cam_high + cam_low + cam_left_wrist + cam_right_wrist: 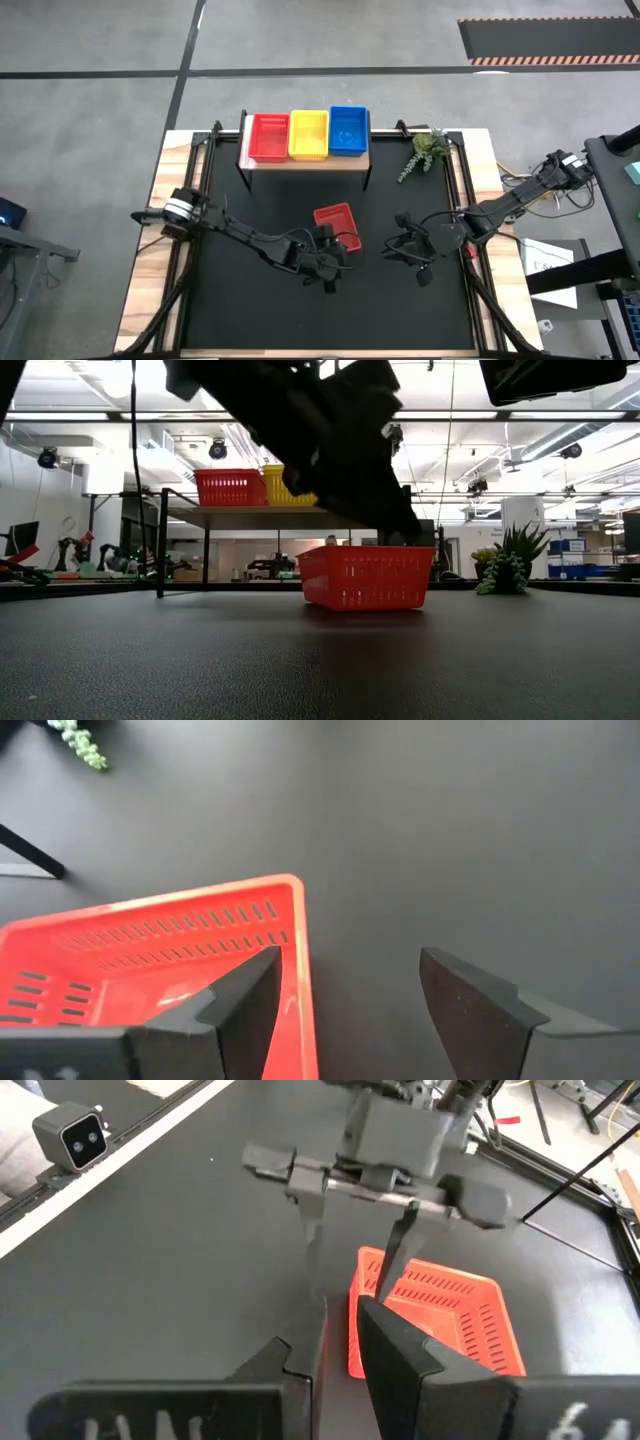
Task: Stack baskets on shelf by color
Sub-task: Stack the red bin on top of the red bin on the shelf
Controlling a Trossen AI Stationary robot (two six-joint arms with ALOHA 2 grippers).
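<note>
A red basket [335,222] is seen resting flat on the black table [250,300], near its middle and in front of the shelf [305,163]. The left gripper [340,256] is held just above the basket's near rim, with its fingers [245,1010] spread wide apart: one finger stands inside the basket wall, the other outside it, and the wall is not clamped. Nothing is held by this gripper.

On the shelf, three stacks are set side by side: red baskets [268,137] at one end, yellow baskets [309,134] in the middle and blue baskets [348,130] at the other end.

The right gripper [402,247] is kept high over the table, off to the right of the loose basket, with its fingers [395,1350] nearly together and empty. A small green plant [426,152] is placed beside the shelf.
</note>
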